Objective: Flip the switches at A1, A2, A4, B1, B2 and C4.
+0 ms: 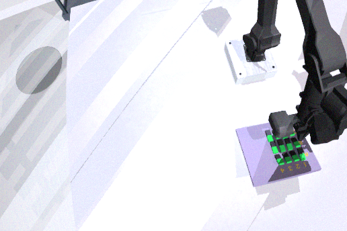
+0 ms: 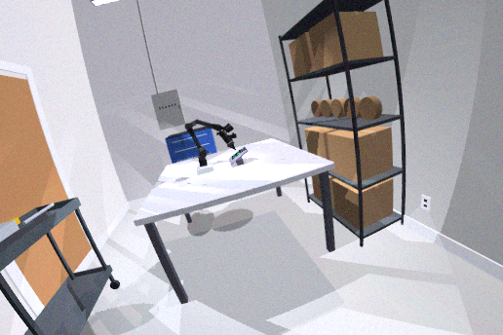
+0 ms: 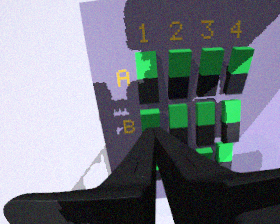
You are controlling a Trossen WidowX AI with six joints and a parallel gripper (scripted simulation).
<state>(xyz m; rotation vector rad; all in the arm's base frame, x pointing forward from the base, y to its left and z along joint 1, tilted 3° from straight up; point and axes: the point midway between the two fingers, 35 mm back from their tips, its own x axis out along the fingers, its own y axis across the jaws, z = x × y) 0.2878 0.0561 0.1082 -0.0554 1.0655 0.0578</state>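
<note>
The lilac switch panel sits tilted on the table, with yellow numbers 1 to 4 and letters A and B showing in the wrist view. Its switches are green and black rockers. Row A shows fully and row B partly in the wrist view, among them A1, A2, A4 and B2. My gripper is shut and empty. Its tips are at the near end of B1, low over the panel. The fingers hide most of row C.
The arm's white base plate stands behind the panel on the white table. A shelf rack with cardboard boxes stands to the table's right, and a grey cart is at the front left.
</note>
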